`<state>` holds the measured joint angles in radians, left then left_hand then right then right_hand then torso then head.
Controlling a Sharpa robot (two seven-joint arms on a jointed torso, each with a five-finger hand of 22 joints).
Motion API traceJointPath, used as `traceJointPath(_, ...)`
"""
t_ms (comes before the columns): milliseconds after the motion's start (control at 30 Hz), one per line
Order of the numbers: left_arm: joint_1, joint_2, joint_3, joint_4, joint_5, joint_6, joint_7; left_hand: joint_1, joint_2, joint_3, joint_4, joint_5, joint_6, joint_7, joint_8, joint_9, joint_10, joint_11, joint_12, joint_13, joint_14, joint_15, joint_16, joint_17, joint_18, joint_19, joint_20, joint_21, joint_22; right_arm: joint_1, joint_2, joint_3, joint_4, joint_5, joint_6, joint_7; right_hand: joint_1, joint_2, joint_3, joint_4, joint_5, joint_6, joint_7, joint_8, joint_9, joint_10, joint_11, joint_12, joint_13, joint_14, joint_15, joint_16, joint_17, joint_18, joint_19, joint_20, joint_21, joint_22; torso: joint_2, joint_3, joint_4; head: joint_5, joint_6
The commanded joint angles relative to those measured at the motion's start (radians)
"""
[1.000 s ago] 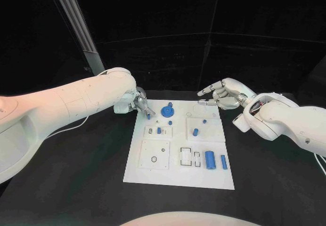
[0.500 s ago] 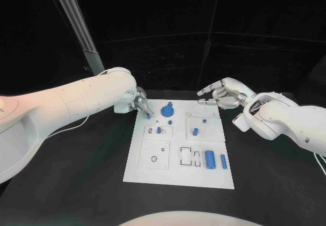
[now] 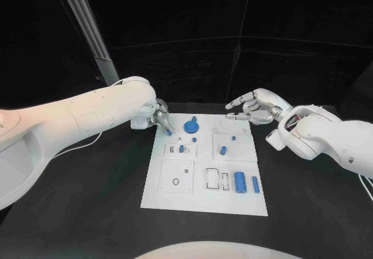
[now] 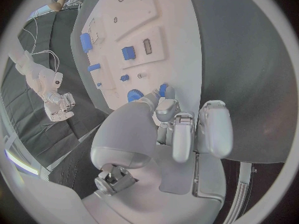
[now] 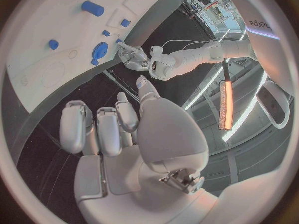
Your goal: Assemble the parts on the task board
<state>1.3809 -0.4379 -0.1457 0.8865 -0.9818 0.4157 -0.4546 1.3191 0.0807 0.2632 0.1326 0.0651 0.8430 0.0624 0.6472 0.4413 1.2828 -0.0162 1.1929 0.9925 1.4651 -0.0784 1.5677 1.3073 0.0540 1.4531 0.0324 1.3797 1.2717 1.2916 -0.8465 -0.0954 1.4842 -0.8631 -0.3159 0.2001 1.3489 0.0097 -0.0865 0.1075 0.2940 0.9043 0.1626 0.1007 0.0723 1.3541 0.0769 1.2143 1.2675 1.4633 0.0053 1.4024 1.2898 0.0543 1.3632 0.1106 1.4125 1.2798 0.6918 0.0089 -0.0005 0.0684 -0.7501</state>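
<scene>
the left hand (image 3: 161, 120) sits at the ten o'clock corner of the task board (image 3: 204, 200), pinching a small blue part (image 3: 168, 131) between its fingertips, right beside the round blue part (image 3: 191, 127) near the board's twelve o'clock edge. the right hand (image 3: 255, 108) hovers over the board's one o'clock corner, fingers loosely apart and holding nothing. two blue cylinders (image 3: 242, 183) lie at the board's four o'clock.

Left hand (image 4: 181, 129) pinching small blue part (image 4: 163, 89), over white task board (image 4: 168, 40)
</scene>
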Motion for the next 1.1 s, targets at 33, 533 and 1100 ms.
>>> traceJointPath(33, 0.000, -0.009, 0.000, 0.011, 0.004, -0.001, 0.028, -0.018, -0.021, 0.167, -0.087, 0.002, 0.001, 0.007, 0.013, 0.003, 0.002, 0.004, -0.006, -0.005, 0.106, 0.009, 0.003, 0.263, 0.011, 0.005, 0.003, -0.002, 0.002, 0.002, 0.000, 0.001, 0.001, -0.002, 0.009, 0.004, 0.002, 0.010, -0.008, -0.001, 0.005, 0.009, 0.000, 0.004, 0.001, -0.001, -0.003, 0.000, 0.000, 0.046, -0.007, -0.007, -0.001, 0.016, -0.005, -0.001, -0.005, -0.001, 0.000, -0.0003, 0.0010, -0.001, 0.001)
traceJointPath(533, 0.000, -0.134, -0.001, 0.203, 0.048, -0.197, 0.057, -0.105, -0.109, 0.376, -0.152, 0.000, 0.008, 0.000, 0.053, 0.014, 0.025, 0.002, 0.000, -0.003, 0.106, 0.005, 0.003, 0.263, 0.010, 0.009, 0.003, 0.000, 0.011, 0.002, -0.002, 0.001, -0.001, -0.002, 0.013, 0.005, 0.004, 0.011, -0.009, -0.001, 0.008, 0.009, 0.000, 0.004, 0.001, -0.002, -0.004, 0.000, 0.000, 0.046, -0.007, -0.007, 0.000, 0.016, -0.005, -0.001, -0.005, -0.001, -0.001, -0.0002, 0.0031, 0.002, 0.000)
traceJointPath(1100, -0.034, -0.275, -0.004, 0.486, -0.071, -0.392, 0.041, -0.117, -0.128, 0.410, -0.163, -0.001, 0.016, -0.004, 0.062, 0.015, 0.039, -0.001, 0.008, 0.007, 0.106, 0.003, 0.003, 0.263, 0.007, 0.016, 0.000, 0.009, 0.025, 0.002, -0.005, 0.000, -0.008, -0.002, 0.017, 0.008, 0.004, 0.011, -0.010, -0.001, 0.009, 0.009, 0.000, 0.004, 0.001, -0.002, -0.004, -0.001, -0.001, 0.045, -0.007, -0.007, -0.001, 0.016, -0.006, -0.001, -0.006, -0.002, -0.001, -0.0008, 0.0028, 0.007, -0.001)
